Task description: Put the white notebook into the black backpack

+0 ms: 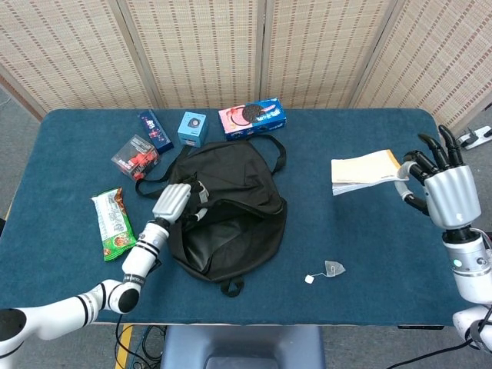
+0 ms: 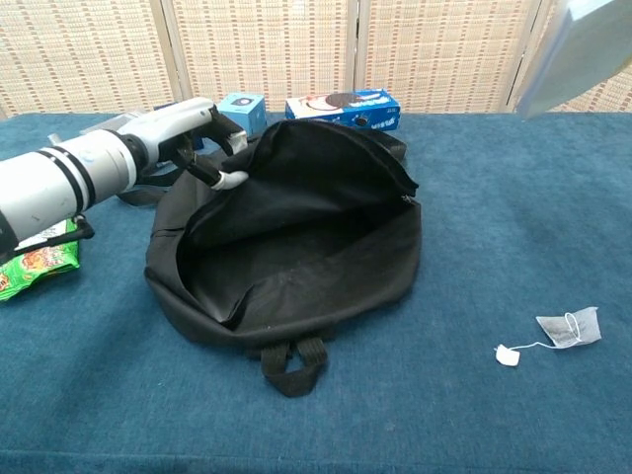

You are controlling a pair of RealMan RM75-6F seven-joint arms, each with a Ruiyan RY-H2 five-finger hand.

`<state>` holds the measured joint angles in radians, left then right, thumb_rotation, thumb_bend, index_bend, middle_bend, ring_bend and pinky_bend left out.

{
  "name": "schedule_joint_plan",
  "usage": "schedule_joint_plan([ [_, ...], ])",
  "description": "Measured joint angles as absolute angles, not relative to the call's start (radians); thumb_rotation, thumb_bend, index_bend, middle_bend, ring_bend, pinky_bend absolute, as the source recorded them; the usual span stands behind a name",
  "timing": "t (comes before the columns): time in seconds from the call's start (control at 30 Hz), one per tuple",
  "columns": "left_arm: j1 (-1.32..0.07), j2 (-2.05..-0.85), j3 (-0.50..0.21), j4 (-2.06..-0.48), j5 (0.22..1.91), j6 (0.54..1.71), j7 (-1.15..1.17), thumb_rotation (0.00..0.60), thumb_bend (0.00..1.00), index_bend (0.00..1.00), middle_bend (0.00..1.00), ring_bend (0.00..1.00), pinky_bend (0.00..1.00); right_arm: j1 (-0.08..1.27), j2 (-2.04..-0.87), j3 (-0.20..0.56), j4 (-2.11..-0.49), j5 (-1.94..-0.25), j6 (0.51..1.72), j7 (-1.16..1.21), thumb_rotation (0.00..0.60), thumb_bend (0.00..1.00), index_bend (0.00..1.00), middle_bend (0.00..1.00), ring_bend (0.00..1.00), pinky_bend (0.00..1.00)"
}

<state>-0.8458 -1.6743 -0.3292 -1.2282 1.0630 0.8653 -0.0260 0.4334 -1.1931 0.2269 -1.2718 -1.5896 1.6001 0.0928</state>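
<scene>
The black backpack [image 1: 231, 207] lay near the middle of the blue table [image 1: 369, 238], slightly toward the left edge, its main flap lifted so that the dark interior stood open toward the front edge. The left hand [image 1: 175, 201] gripped the raised rim of the flap, fingers curled around the fabric; in the chest view the same hand [image 2: 193, 133] held the flap up at the bag's left side. A carry loop [image 2: 286, 363] projected from the bag toward the front edge.

The right hand [image 1: 442, 192] held the white notebook [image 1: 361, 171] above the table near the right edge, well apart from the backpack. Its fingers closed on the notebook's right end, the pages slightly fanned; in the chest view only a corner of the notebook [image 2: 573, 49] showed at the top right.

Along the back edge stood a cookie box [image 1: 252, 116], a small blue box [image 1: 192, 127] and a dark blue packet [image 1: 155, 130]. A clear packet with red contents [image 1: 136, 155] lay beside them. A green snack bag [image 1: 114, 223] lay near the left edge. A tea bag [image 1: 330, 269] lay toward the front edge, right of the backpack.
</scene>
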Motion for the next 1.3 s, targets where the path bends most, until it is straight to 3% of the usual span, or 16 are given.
schedule_joint_plan([
  [0.37,-0.937,-1.650,-0.420,-1.206,0.754,0.789,0.144,0.600,0.55,0.82,0.39,0.29,0.09,0.465,-1.129,0.230,-1.522,-1.752,1.671,0.066,0.600,0.55,0.67,0.45,0.18,0.06],
  [0.63,-1.016,-1.652,-0.440,-1.143,0.581,0.756,0.239,0.600,0.55,0.82,0.39,0.29,0.09,0.536,-1.148,0.234,-1.607,-1.809,1.606,0.041,0.600,0.55,0.67,0.46,0.19,0.06],
  [0.9,-1.068,-1.654,-0.445,-1.099,0.446,0.725,0.294,0.600,0.55,0.81,0.39,0.29,0.09,0.631,-1.250,0.236,-1.605,-1.822,1.487,0.011,0.600,0.55,0.67,0.46,0.19,0.06],
  [1.3,-1.093,-1.642,-0.427,-1.084,0.378,0.705,0.309,0.600,0.55,0.81,0.39,0.29,0.09,0.759,-1.459,0.217,-1.451,-1.803,1.341,-0.009,0.600,0.55,0.67,0.46,0.19,0.06],
])
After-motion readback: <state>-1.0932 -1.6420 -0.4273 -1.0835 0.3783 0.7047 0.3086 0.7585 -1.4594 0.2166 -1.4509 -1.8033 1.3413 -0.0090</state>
